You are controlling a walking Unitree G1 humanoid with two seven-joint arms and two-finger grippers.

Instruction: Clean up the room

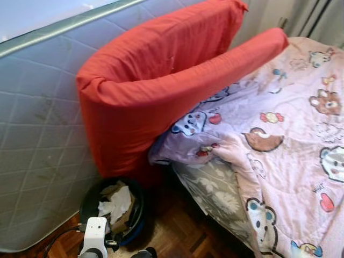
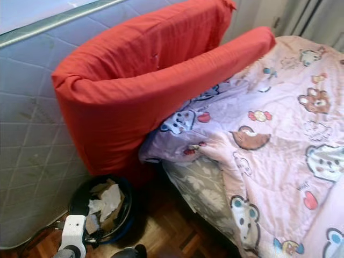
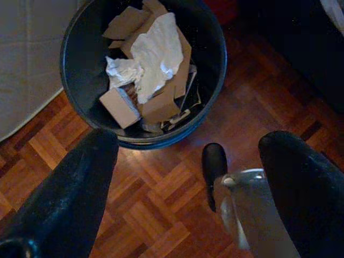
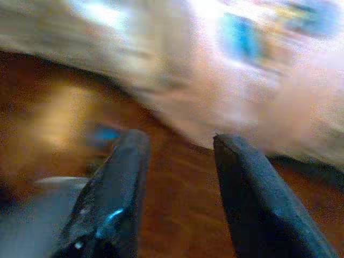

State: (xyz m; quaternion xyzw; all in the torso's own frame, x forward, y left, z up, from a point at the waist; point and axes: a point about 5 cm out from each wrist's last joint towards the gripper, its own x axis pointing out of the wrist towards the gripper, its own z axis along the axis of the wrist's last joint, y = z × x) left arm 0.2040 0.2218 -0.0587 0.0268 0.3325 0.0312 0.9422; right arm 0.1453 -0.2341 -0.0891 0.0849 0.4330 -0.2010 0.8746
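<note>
Plainly, no brand or label can be read; a small dark word sits on the pink cartoon-print quilt (image 1: 290, 161) near a red strawberry figure, too small to make out. One round dark plastic waste bin (image 3: 142, 70) stands on the brown parquet floor (image 3: 156, 199), in the corner between the pale quilted mattress (image 1: 37, 134) propped upright and the foot of the bed. It holds crumpled white tissue (image 3: 153, 54) and several brown cardboard scraps (image 3: 121, 105); its rim has a blue edge.

One thick red-covered foam pad (image 1: 156, 86), folded into a U, leans over the bin against the mattress, its lower arm resting on the quilt. The quilt's edge hangs over a grey leaf-print sheet (image 1: 215, 193), leaving a narrow strip of bare floor beside the bin.

The left gripper (image 3: 188, 183) hangs above the floor just short of the bin, its two black fingers spread wide and holding nothing. The right gripper (image 4: 177, 188), in a blurred wrist view, points at floor and quilt edge, fingers apart.
</note>
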